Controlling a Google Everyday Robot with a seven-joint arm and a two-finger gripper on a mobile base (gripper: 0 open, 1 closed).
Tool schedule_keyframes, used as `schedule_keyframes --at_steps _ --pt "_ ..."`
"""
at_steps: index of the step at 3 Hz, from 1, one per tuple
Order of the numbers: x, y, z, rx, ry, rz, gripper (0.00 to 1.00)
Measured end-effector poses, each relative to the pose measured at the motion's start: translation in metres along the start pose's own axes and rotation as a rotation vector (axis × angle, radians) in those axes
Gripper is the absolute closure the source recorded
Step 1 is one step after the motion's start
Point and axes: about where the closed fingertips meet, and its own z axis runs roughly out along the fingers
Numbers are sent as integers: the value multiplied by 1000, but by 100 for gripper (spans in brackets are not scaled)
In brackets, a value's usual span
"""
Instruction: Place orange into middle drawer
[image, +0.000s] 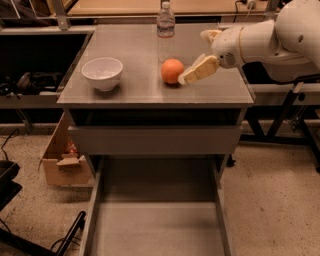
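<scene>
Orange (172, 71) sits on the desk (130, 95), right of centre, approx. mid-depth, well back from the front edge. Tool (193, 57) is at its right side, well above the desk top. Its fingers (199, 70) are spread: the lower one points down-left w/ its tip near the orange in view, touching it or not, we can't tell which. The upper one shows only as a pale stub further back. It pinches nothing. Arm (265, 40) comes in from the right, over the desk's right edge. Its bulky white shell is cut off by the frame top and right.

Room: a bare stretch of desk lies between the orange and the bowl (102, 73), which stands on the left, near the left edge. Bottle (165, 22) stands upright at the back edge, behind the orange and apart from it. Its clear body is hard to make out vs. the grey top. The front strip of the desk is bare.

Below the top we see a dark gap, then a flat panel (155, 140), pushed in. Under that the drawer (157, 230) is pulled out toward us: open top, bare grey floor, thin walls L and R. Its front end is cut off by the frame bottom, and its back lies in shadow under the panel. A cardboard box (62, 162) sits on the floor left of the cabinet, contents unclear. Dark gear at far left is too dim to name.
</scene>
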Motion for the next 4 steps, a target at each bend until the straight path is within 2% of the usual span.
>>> schedule_keyframes --at_steps 1,2,3,4 --pt "24 -12 36 2 -33 61 0" --pt "42 -25 70 -4 -66 93 0" --pt "46 -35 90 -15 -91 99 0" --pt "47 -36 108 -40 -98 100 18"
